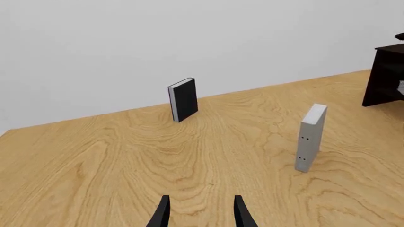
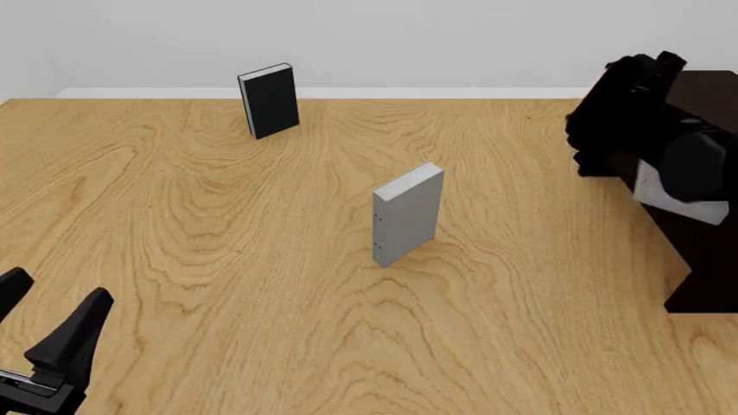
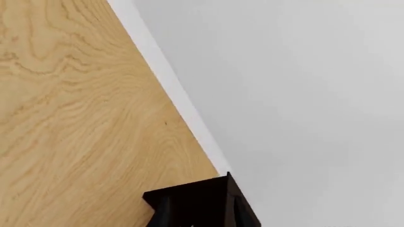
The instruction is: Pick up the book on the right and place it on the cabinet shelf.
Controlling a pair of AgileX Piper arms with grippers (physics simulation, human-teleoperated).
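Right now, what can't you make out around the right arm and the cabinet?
Front view: the right arm covers most of the book; gripped or resting, cannot tell.
Its jaws: hidden in front view behind the arm.
The cabinet shelf: cut by the right edge in front view.

Front overhead, wrists low, sharing table

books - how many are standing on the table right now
2: a black book upright at the far side, and a grey book upright mid-table. Something light at the cabinet, behind the right arm, may be a third; unclear.
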